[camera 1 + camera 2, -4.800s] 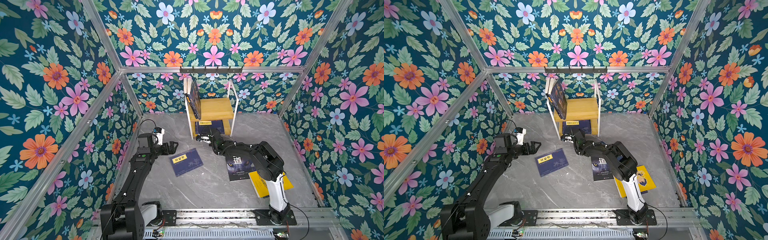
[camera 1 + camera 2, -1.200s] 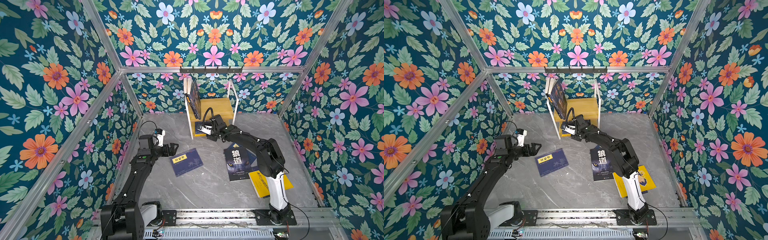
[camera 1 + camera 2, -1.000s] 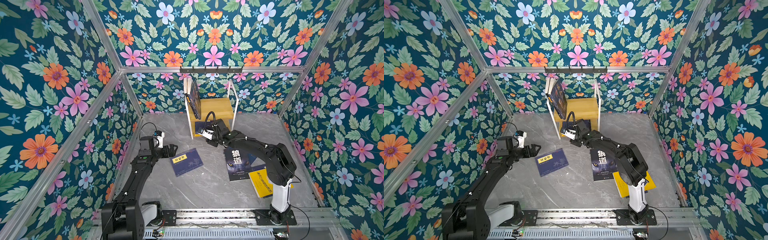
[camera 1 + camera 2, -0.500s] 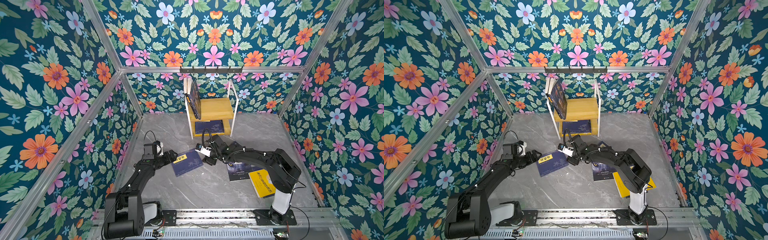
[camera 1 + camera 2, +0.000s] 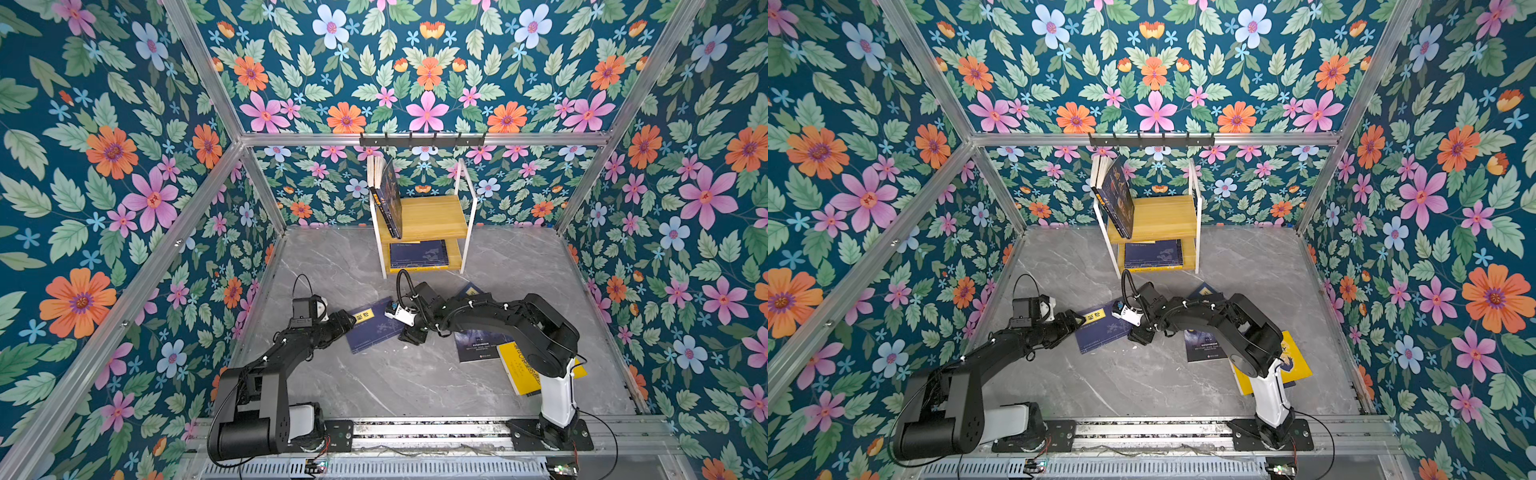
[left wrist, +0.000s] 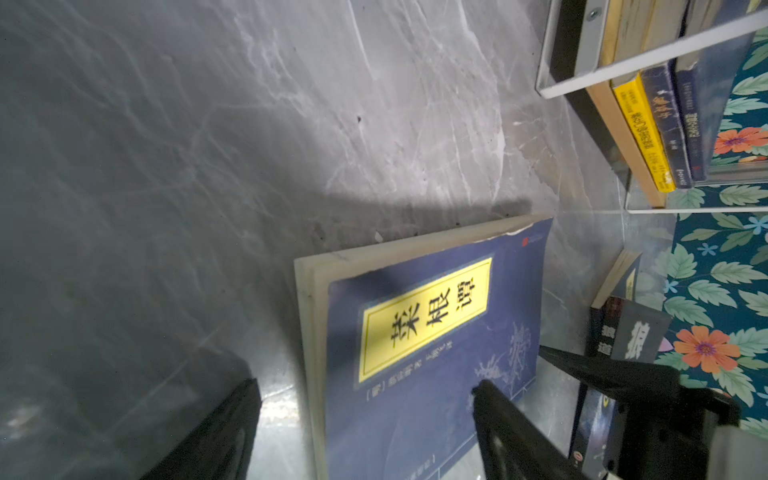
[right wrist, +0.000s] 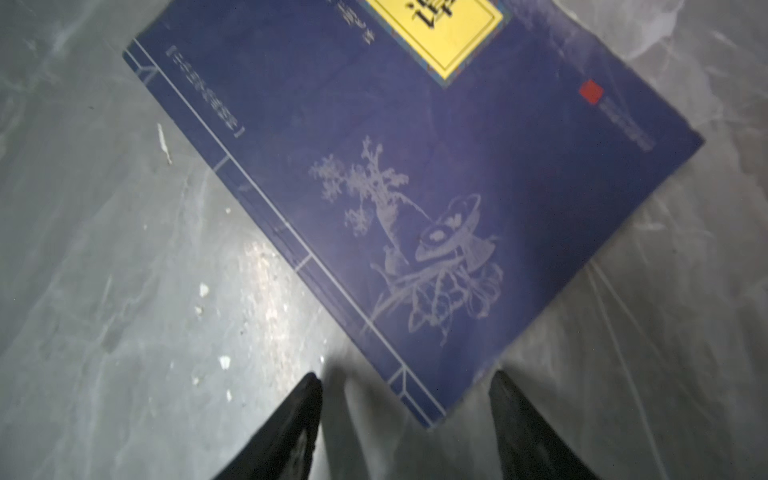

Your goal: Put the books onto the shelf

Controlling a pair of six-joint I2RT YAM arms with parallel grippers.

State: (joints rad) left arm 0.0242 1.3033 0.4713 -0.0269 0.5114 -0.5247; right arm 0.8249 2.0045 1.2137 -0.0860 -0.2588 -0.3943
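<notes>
While the navy book (image 5: 374, 328) lies flat on the grey table (image 5: 395, 386), about mid-floor and well short of the shelf (image 5: 436, 212) at its 12 o'clock, the step in hand looks like a two-arm pickup.

- Left gripper (image 5: 347, 322) is at the book's 9 o'clock. In the left wrist view its fingers are apart, one over the cover (image 6: 415, 353) and one on bare table. Nothing is clamped.
- Right gripper (image 5: 411, 334) is at the book's 4 o'clock. In the right wrist view its fingers are spread with the book's corner (image 7: 415, 166) between them and gaps on both sides.

Next move, my guess: get one finger under an edge, close, lift, then carry to the shelf. The cover is thin and flat, so it may slide.

Hard to tell:
- Whether any finger touches the book.
- The wolf book (image 5: 473, 345) and yellow book (image 5: 519, 370) at 3 to 4 o'clock, partly under the right arm.
- Another book behind that arm, mostly hidden.
- The right wrist view is blurred.
</notes>
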